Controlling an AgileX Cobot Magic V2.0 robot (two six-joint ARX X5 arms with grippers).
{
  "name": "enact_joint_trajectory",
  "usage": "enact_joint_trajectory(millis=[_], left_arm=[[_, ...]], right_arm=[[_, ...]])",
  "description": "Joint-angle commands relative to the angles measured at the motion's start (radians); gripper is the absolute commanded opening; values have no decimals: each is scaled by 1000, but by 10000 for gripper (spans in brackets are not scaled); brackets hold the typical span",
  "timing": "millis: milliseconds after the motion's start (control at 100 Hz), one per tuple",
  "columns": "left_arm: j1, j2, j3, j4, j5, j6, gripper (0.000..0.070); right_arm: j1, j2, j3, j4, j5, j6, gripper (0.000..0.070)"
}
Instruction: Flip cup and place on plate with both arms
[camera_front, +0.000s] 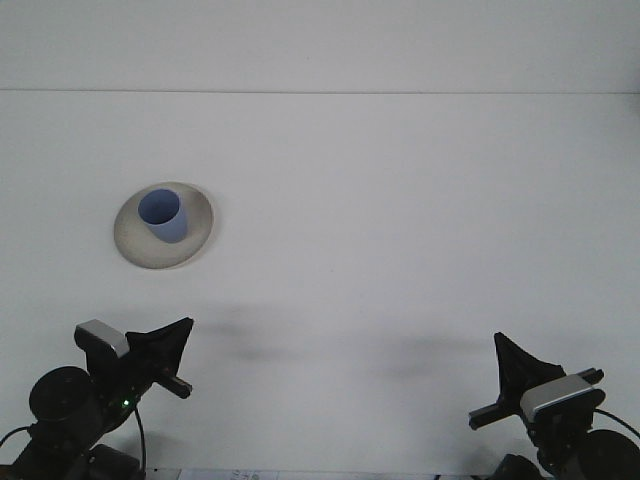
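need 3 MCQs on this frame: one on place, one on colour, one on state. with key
1. Where is the cup?
A. on the bare table, right side
B. on the plate, left of centre
C. held in the right gripper

2. What colour is the cup?
A. red
B. green
C. blue

3. How does the cup stand?
A. upright, opening up
B. upside down
C. lying on its side

Key:
1 B, the cup sits inside the plate's rim on the table's left half, and neither the left gripper nor the right gripper touches it.
2 C, its wall and inside read light blue against the pale plate.
3 A, the round open mouth faces up and the inside shows.
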Motion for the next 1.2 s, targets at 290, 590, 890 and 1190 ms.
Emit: enact_joint_trajectory(millis=[290,590,890,1190], left_arm=[[-2,-2,10,8,-3,24,15],[136,-150,-213,186,-277,270,15],[275,-323,-489,289,-366,291,15],[280,-324,-539,354,-365,331,15]], right_arm=[[8,4,8,12,3,11,8],[8,4,8,12,3,11,8],[8,4,8,12,3,11,8],[8,4,8,12,3,11,8]])
